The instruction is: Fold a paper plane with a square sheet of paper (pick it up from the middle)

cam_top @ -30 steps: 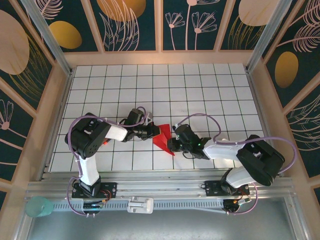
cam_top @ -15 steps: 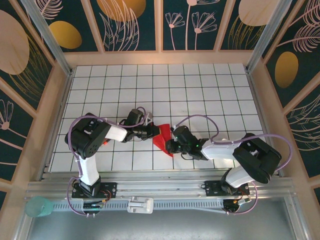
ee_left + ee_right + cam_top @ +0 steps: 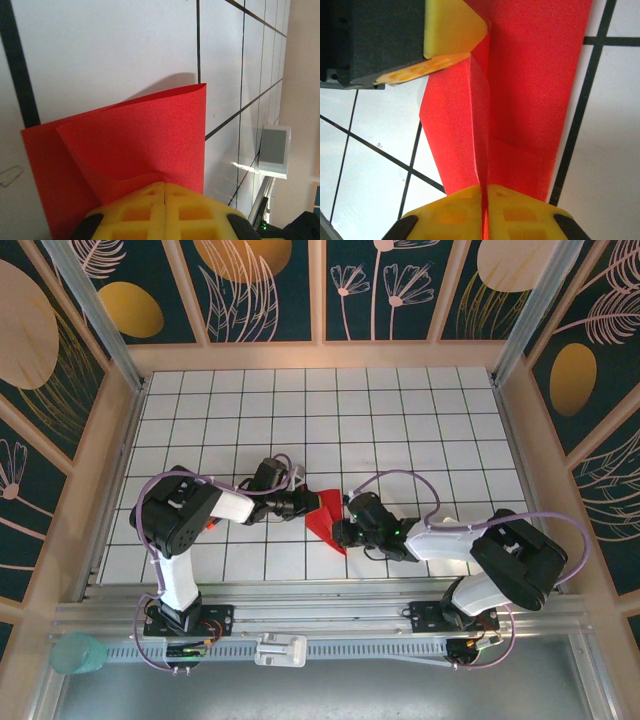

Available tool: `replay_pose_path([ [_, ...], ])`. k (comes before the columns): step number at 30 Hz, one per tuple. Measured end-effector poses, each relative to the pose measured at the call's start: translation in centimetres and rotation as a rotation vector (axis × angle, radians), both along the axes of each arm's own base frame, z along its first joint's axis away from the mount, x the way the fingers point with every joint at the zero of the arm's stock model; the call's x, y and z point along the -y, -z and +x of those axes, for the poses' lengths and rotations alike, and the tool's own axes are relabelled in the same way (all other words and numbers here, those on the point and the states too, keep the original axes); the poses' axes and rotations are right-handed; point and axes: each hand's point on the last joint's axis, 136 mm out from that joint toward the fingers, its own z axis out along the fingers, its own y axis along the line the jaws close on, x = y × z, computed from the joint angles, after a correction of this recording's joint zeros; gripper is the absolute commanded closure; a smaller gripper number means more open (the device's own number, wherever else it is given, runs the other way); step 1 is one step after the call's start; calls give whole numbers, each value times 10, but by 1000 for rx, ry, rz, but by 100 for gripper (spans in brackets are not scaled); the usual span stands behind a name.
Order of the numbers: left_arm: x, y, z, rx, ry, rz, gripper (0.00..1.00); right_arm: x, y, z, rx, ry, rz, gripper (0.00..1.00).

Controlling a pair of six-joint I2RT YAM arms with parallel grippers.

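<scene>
The square sheet of paper [image 3: 326,516] is a creased, folded bright red shape on the white grid table [image 3: 400,420], between both arms at the front middle. My left gripper [image 3: 313,503] is shut on its left edge; in the left wrist view the red paper [image 3: 145,135] puckers into the closed yellow jaws of that gripper [image 3: 164,187]. From the right, my right gripper [image 3: 341,532] is slightly open around a raised crease; the right wrist view shows this ridge of the paper [image 3: 530,90] running into the right gripper [image 3: 484,192], with the left gripper's yellow fingertip [image 3: 452,30] at the paper's far end.
Wooden walls [image 3: 120,440] close the table on three sides. A metal rail [image 3: 320,615] runs along the near edge with both arm bases. A teal cup [image 3: 78,652] sits outside at the bottom left. Open grid tiles lie behind the paper.
My right gripper has shifted slightly left, closer in on the paper, and its arm is still moving. The left arm and the paper have hardly moved.
</scene>
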Motion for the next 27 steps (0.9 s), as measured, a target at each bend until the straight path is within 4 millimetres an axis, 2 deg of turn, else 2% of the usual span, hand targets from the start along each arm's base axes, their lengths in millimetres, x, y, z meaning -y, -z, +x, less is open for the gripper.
replay_pose_path([
  [11, 0, 0, -1, -3, 2, 1, 100, 6, 8, -5, -44, 49, 85, 94],
  [20, 0, 1, -1, -5, 1, 2, 100, 7, 3, -9, -65, 48, 118, 83],
  [27, 0, 1, -1, -6, 1, 3, 100, 6, -7, -16, -69, 41, 141, 83],
])
